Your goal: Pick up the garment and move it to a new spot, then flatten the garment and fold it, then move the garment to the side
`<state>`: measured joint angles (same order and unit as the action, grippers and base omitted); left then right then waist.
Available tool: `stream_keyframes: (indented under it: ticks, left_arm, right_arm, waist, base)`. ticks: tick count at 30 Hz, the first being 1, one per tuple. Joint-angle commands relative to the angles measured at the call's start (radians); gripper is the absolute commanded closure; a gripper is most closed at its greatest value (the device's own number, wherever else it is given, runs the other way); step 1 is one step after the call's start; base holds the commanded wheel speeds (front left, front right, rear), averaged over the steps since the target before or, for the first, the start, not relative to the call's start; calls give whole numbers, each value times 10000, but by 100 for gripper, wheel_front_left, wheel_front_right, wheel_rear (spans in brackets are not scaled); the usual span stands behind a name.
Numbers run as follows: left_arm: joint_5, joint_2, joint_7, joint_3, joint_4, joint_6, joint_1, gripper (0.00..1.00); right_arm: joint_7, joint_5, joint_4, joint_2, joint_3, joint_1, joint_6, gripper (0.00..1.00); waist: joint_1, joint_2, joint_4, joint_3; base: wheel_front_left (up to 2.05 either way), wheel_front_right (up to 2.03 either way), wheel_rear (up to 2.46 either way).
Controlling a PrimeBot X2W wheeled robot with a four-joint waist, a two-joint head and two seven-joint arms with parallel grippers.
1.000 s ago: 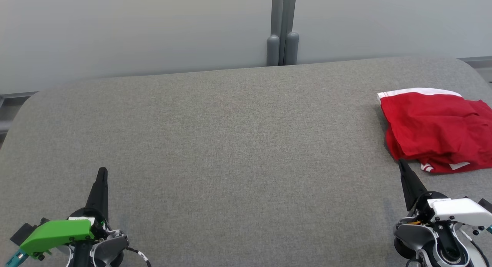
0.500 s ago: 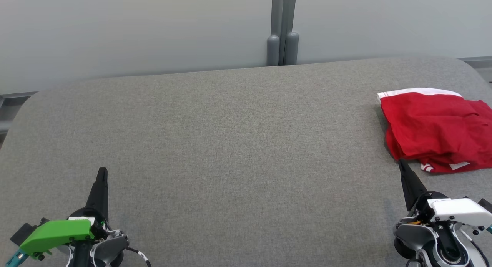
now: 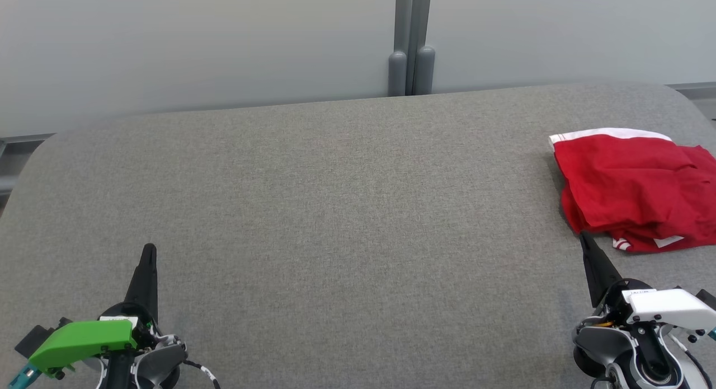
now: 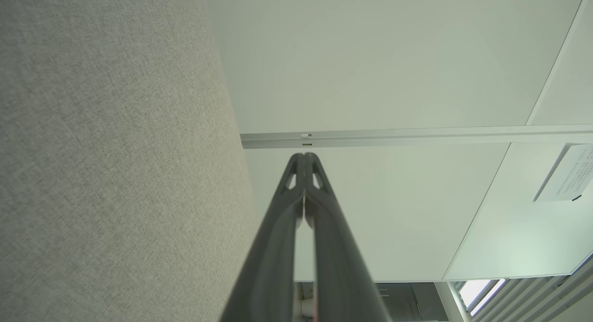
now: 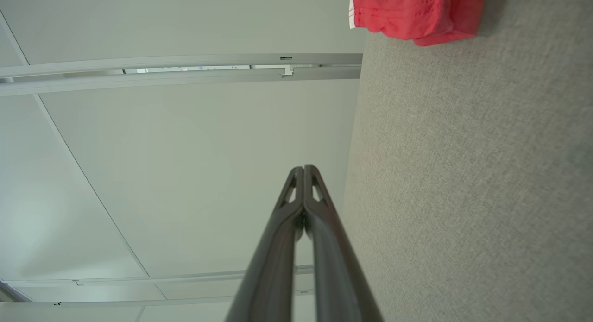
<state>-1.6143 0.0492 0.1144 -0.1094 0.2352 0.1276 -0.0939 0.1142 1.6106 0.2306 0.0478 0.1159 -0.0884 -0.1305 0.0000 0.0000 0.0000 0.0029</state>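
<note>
— Starting at the left: left gripper (image 3: pixel 149 250)?
— Closed, fingers (image 4: pixel 273 257) pressed tip to tip, gripping nothing. Points away over the grey table (image 3: pixel 358 210), with a green cover (image 3: pixel 84 338) on the wrist behind it.
— Around it?
— Plain grey cloth ahead of the tips and off to their right. In the left wrist view, table on one side of the fingers, pale wall (image 4: pixel 370 58) on the other.
— Further right?
— Grey cloth between the two grippers. Beyond the table's far edge, a grey post (image 3: pixel 411 42) against the wall.
— Right gripper (image 3: pixel 584 240)?
— Closed as well, fingers together, holding nothing. White cover (image 3: pixel 668 302) on the wrist behind.
— Garment (image 3: pixel 632 187)?
— Red with white trim, lying rumpled on the table ahead of the right gripper's tips and a little to their right. Apart from those tips, with a stretch of grey cloth between in the right wrist view. Well apart from the left gripper, far off to its right. Runs past the right edge of the head view.
</note>
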Motion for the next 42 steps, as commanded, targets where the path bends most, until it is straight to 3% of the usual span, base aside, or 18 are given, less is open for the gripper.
stream_keyframes:
  ticks: [1, 42]
  left_arm:
    - [-5, 4, 28, -20, -11, 59, -123, 100]
    - [-5, 4, 27, -19, -11, 60, -123, 100]
  right_arm:
    - [16, 76, -39, 49, -7, -99, -4, 100]
    - [16, 77, -40, 50, -7, -99, -4, 100]
  waist:
    - [0, 0, 0, 0]
    - [0, 0, 0, 0]
  base:
    - [0, 0, 0]
    - [0, 0, 0]
